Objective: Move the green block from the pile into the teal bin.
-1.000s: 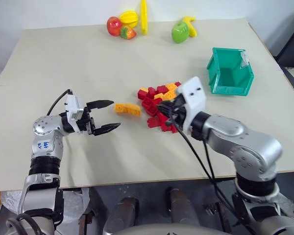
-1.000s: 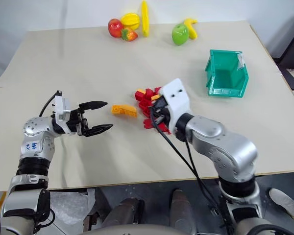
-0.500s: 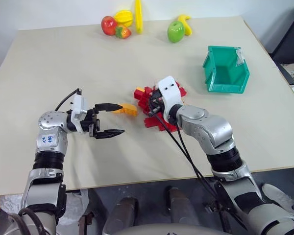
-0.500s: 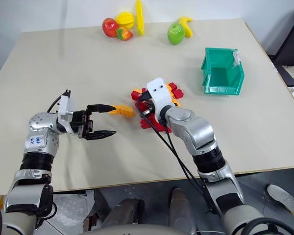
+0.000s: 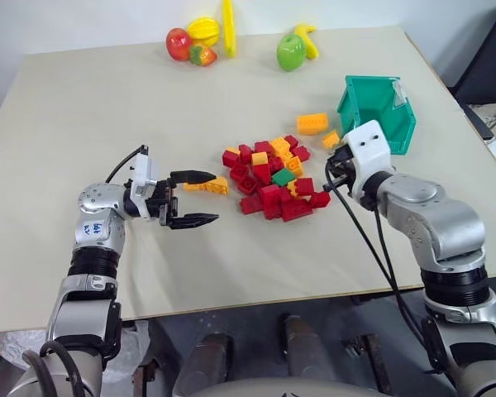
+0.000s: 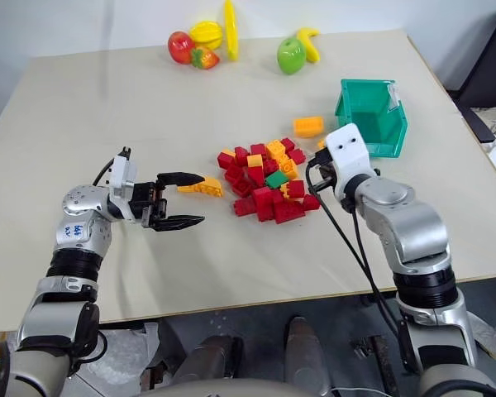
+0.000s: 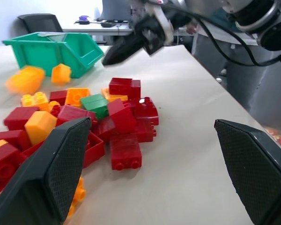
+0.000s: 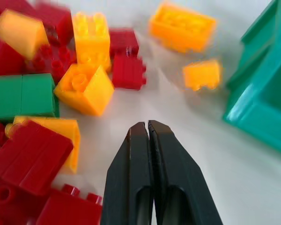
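Both eye views show fruit toys; wrist views don't.

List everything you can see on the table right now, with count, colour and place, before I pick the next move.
green block: one, bright green, lying in the pile, toward its right side.
pile: one heap, red and yellow-orange bricks, table centre.
loose bricks: two orange between the pile and the bin; one yellow-orange left of the pile, by the left gripper's fingertips.
teal bin: one, teal, right of the pile, upright.
toy fruit: red, yellow and green pieces along the table's far edge.
table: one, beige.
left gripper: open, empty, pointing toward the pile.
right gripper: shut, empty, between the pile and the bin.
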